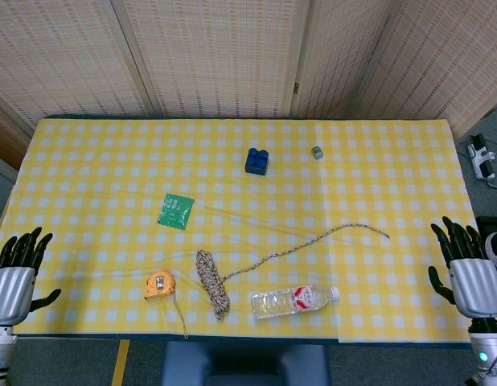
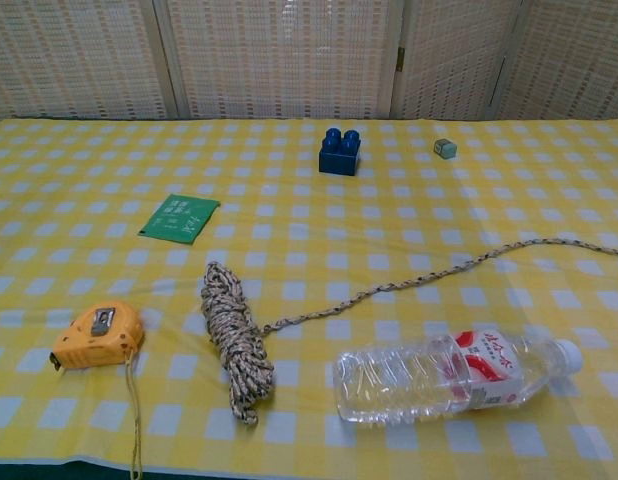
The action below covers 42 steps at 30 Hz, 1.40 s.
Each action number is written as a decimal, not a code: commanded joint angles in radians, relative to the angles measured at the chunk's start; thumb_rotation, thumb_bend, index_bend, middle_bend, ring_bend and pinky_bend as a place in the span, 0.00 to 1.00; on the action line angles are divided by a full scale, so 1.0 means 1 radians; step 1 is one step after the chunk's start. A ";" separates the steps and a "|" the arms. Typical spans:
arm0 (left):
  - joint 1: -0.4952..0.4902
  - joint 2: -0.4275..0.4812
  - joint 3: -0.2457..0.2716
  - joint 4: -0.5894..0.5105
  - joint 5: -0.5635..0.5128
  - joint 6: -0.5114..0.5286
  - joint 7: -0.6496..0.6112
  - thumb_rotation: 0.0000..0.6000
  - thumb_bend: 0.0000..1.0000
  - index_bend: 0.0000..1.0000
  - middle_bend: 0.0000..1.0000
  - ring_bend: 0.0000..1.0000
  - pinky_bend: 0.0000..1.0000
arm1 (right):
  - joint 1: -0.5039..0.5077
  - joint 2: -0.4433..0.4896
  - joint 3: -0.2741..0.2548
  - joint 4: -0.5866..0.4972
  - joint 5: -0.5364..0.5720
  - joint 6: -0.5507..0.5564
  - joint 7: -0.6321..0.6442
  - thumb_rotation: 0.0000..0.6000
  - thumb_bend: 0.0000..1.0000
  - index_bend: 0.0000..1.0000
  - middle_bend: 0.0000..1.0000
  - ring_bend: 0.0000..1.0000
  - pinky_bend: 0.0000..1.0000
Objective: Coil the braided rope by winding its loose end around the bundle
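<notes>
The braided rope's bundle (image 1: pixel 211 283) (image 2: pixel 232 338) lies near the table's front edge, a long folded hank. Its loose end (image 1: pixel 329 236) (image 2: pixel 459 270) trails away to the right across the yellow checked cloth. My left hand (image 1: pixel 17 269) hangs at the table's left edge with its fingers spread and nothing in it. At the right edge my right hand (image 1: pixel 467 269) is likewise spread and holds nothing. Both hands are far from the rope. The chest view shows neither hand.
A clear water bottle (image 1: pixel 293 301) (image 2: pixel 454 374) lies on its side right of the bundle. An orange tape measure (image 1: pixel 159 285) (image 2: pixel 98 336) sits to its left. A green packet (image 1: pixel 176 211) (image 2: pixel 180 218), a blue block (image 1: pixel 257 161) (image 2: pixel 340 151) and a small cube (image 1: pixel 317 152) (image 2: pixel 445 148) lie further back.
</notes>
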 commanded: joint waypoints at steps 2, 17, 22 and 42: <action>-0.002 -0.001 0.001 0.000 -0.001 -0.003 0.001 1.00 0.14 0.00 0.00 0.00 0.00 | -0.002 -0.002 0.001 0.003 -0.001 0.004 0.002 1.00 0.48 0.00 0.00 0.02 0.00; -0.028 0.014 -0.006 -0.014 0.039 -0.007 -0.001 1.00 0.13 0.00 0.00 0.00 0.00 | -0.011 0.016 0.012 0.004 -0.012 0.037 0.016 1.00 0.48 0.00 0.00 0.02 0.00; -0.089 0.036 -0.017 -0.031 0.097 -0.058 -0.002 1.00 0.14 0.03 0.00 0.00 0.00 | -0.010 0.024 0.017 -0.003 -0.017 0.042 0.013 1.00 0.48 0.00 0.00 0.02 0.00; -0.433 0.007 -0.022 -0.090 0.225 -0.481 0.067 1.00 0.18 0.12 0.06 0.05 0.00 | -0.006 0.032 0.011 -0.012 -0.016 0.024 0.015 1.00 0.48 0.00 0.00 0.02 0.00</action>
